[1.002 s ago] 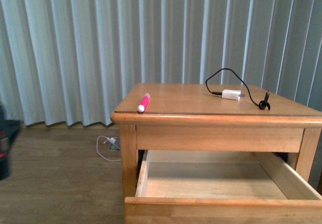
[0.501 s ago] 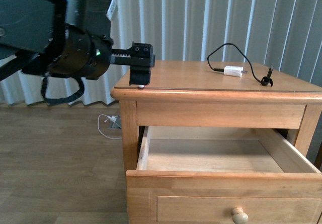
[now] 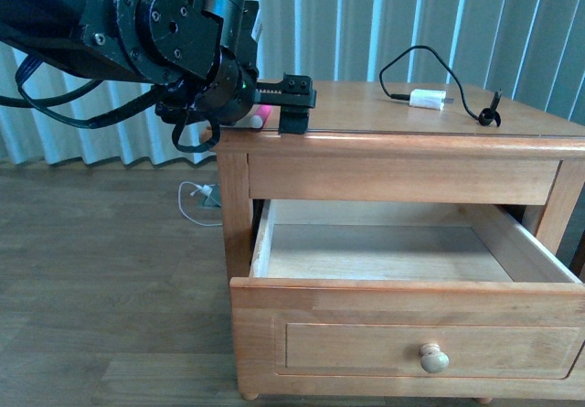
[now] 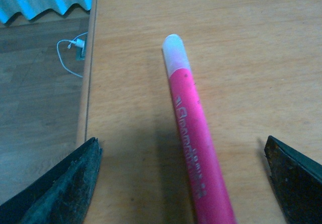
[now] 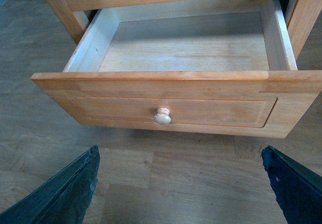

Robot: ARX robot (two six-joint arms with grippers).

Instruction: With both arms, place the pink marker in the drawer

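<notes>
Done opening drawer [image 3: 402,299]; yet to clamp spread-apart left end effector [image 4: 182,141] on pink marker [image 4: 191,128] atop worktop [image 4: 261,43] above it.

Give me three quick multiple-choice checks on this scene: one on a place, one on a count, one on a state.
1. Where does the pink marker lie?
A) on a chair
B) on the nightstand top
C) on a windowsill

2. How many knobs does the drawer front bear?
A) one
B) two
C) three

3. How is the drawer?
A) shut
B) open and empty
C) open, full of clothes

Answers:
1 B: it lies on the wood between the open fingers of the left gripper.
2 A: a single round knob sits at mid-front.
3 B: it stands pulled out, with only bare boards inside.
</notes>
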